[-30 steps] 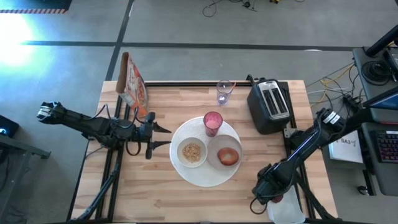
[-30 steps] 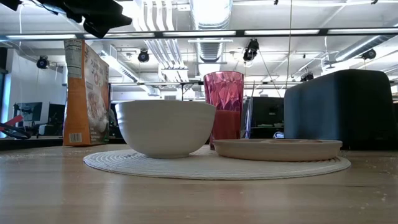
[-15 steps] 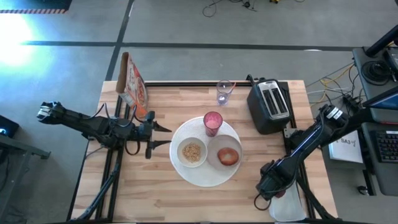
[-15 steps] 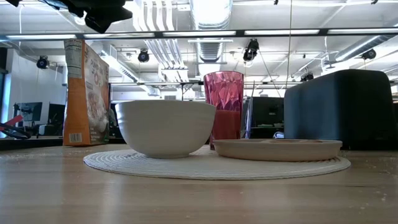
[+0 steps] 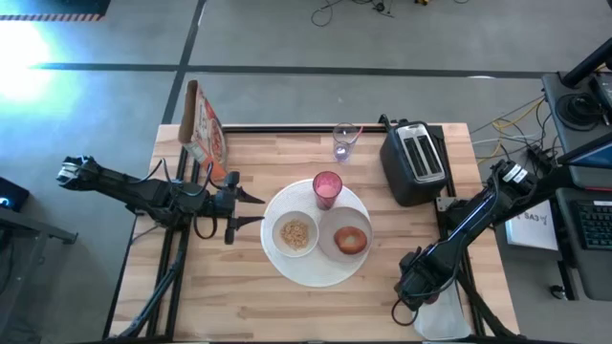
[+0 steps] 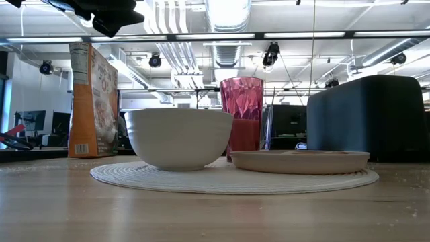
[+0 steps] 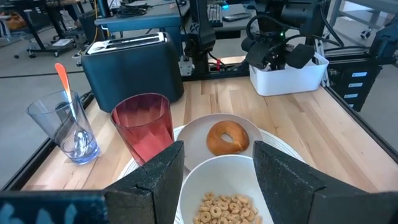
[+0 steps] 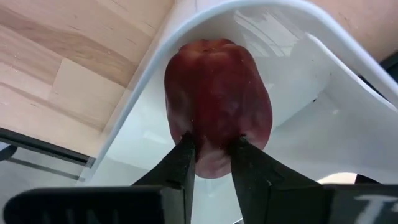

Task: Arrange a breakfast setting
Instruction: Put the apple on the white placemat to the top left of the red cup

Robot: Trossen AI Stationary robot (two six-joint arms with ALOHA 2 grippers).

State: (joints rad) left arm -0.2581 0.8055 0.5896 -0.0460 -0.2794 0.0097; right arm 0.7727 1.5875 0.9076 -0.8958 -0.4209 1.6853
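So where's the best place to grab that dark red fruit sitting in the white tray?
Probably across the narrower middle of the dark-red fruit, from above through the open top of the white tray. The tray's curved wall stands close beside it, leaving little room for a side approach. The right gripper already has a finger on either side of the near end.

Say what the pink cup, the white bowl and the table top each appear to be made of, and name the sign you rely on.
Pink cup: probably clear tinted plastic or glass; light passes through its faceted wall. White bowl: likely matte glazed ceramic, though it could be melamine; opaque, smooth, thick-walled. Table top: wood, butcher-block style; pale joined strips with visible grain.
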